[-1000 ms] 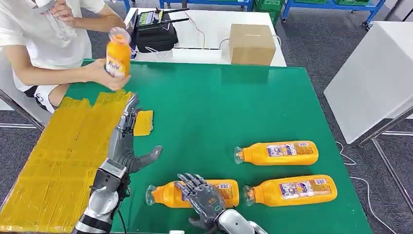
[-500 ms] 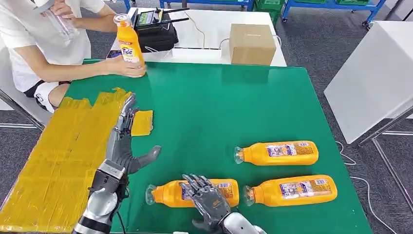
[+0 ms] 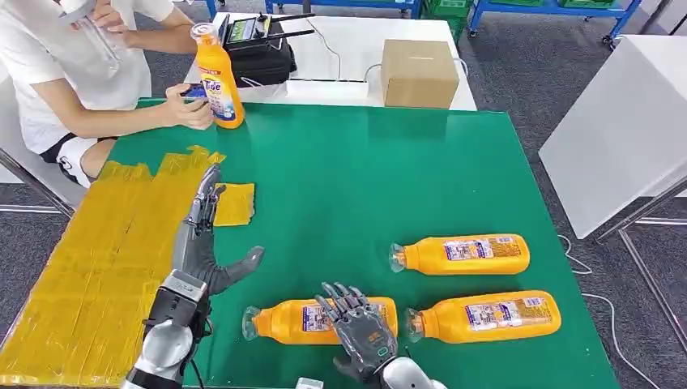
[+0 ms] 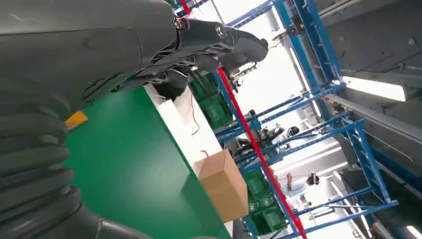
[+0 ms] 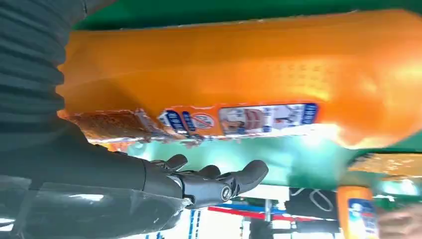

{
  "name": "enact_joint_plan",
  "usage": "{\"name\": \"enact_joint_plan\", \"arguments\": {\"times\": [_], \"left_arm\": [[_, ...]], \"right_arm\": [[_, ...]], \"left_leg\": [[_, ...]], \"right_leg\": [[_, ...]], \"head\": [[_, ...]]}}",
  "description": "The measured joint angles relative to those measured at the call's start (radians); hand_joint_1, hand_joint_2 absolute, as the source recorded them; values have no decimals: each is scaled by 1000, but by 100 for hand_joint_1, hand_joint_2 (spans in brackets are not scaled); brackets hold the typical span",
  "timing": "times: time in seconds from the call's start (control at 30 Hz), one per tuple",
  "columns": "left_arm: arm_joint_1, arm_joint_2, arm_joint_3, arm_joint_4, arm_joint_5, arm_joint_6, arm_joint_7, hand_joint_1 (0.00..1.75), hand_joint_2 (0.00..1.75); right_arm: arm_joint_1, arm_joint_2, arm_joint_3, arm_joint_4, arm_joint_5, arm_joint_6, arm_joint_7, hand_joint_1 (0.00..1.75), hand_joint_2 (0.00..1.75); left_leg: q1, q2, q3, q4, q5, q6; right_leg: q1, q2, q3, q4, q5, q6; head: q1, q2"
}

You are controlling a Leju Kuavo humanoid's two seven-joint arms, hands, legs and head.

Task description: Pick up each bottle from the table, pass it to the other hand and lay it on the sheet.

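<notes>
Because the right hand (image 3: 360, 328) hovers, fingers apparently uncurled, over the nearest lying orange plastic bottle (image 3: 296, 321), a glancing touch could roll it away, while the left hand (image 3: 202, 243) waits wide and empty.

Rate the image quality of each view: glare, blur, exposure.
Head view: evenly lit and sharp, with soft sheen on the green table. Left wrist view: the bright background beyond the cardboard box is blown out, and the left hand is dark. Right wrist view: the nearest bottle is soft, with glare patches.
</notes>
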Motion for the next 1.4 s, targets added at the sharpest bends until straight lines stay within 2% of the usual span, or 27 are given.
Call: {"name": "enact_joint_plan", "arguments": {"times": [0.7,0.73,0.77,0.8,0.97,1.07,1.4], "left_arm": [[2,-8,9,-8,1,-9,13,0,175],[1,-9,9,-8,2,-10,13,0,175],[0,-9,9,-8,2,-10,13,0,175],[0,-10,9,-8,3,-10,14,0,175],[-6,-14,9,-8,12,-14,18,0,175],[-7,-14,9,-8,12,-15,18,0,175],[-22,-15,9,3,24,-19,18,0,175]], "right_arm": [[-25,29,-61,55,33,21,43,0,175],[-29,32,-64,62,32,23,43,23,175],[-33,35,-66,68,30,26,44,87,175],[-38,37,-68,76,30,33,47,136,175],[-70,45,-70,133,29,73,50,136,175],[-86,46,-70,155,29,76,52,175,175],[-127,47,-62,202,14,115,42,175,175]], "left_leg": [[0,0,1,0,0,0],[0,0,1,0,0,0],[0,0,1,0,0,0],[0,0,1,0,0,0],[0,0,2,0,0,0],[0,0,4,0,-1,-1],[0,1,8,0,-1,-1]], "right_leg": [[0,0,0,0,0,0],[0,0,0,0,0,0],[0,0,0,0,0,0],[0,0,0,0,0,0],[0,0,-1,0,0,0],[0,0,-6,0,-2,0],[0,0,-3,0,-3,1]], "head": [[0,0],[0,0],[0,0],[0,0],[0,0],[0,0],[0,0]]}}
